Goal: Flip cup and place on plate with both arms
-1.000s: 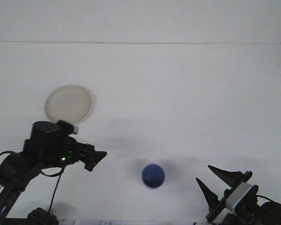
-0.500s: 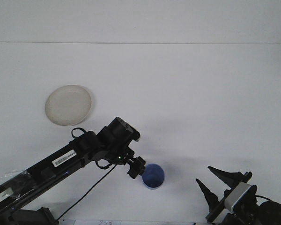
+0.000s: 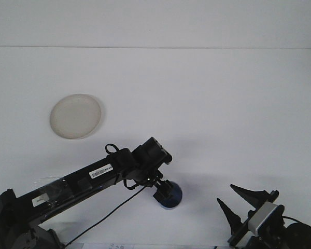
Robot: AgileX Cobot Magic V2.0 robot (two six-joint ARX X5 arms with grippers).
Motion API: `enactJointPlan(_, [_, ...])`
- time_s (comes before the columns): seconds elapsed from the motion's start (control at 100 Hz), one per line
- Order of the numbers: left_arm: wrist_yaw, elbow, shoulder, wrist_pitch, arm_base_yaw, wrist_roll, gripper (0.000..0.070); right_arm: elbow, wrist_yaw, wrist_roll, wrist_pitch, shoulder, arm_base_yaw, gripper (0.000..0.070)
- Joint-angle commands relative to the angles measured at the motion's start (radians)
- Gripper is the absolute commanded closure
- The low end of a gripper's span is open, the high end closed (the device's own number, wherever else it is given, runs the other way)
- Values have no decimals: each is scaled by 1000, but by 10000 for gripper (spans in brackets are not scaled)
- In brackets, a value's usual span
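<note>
Near the front edge of the white table (image 3: 207,104), slightly right of centre, we find the blue cup (image 3: 173,197), standing on the surface. Only its right and lower portions are visible; the remainder is covered by the left gripper (image 3: 163,192), which sits directly over the cup mouth. We cannot tell from this view whether its fingers are spread or closed, or whether they contact the cup wall.

The left arm (image 3: 93,179) extends diagonally from the lower-left corner up and to the right, ending at the cup. A white label is fixed on its upper link, and a black cable hangs beneath it.

At the lower right, we locate the right gripper (image 3: 243,202), well apart from the cup. Its two pointed black fingers are spread wide, with nothing between them. They point up and to the left. A grey camera module is mounted just behind them.

On the left half of the table, farther from the robot, we see the pale round plate (image 3: 75,115). It lies flat, carries nothing, and is well apart from both the cup and the arms.
</note>
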Motion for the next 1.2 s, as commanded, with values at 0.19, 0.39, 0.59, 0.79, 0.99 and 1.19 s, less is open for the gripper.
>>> enactJointPlan(0.19, [-14, 21, 26, 2, -24, 34, 656, 4, 5, -5, 6, -1, 11, 330])
enactJointPlan(0.39, [-14, 27, 26, -13, -31, 35, 693, 4, 5, -5, 6, -1, 11, 330])
enactJointPlan(0.59, [-15, 93, 2, -82, -2, 86, 693, 4, 5, -6, 5, -1, 11, 330])
enactJointPlan(0.79, [-180, 190, -107, -195, 117, 160, 694, 4, 4, -6, 6, -1, 11, 330])
enactJointPlan(0.99, [-337, 257, -191, -263, 402, 224, 694, 4, 4, -13, 8, -1, 11, 330])
enactJointPlan(1.19, [-340, 274, -167, -205, 748, 229, 694, 4, 3, -12, 8, -1, 11, 330])
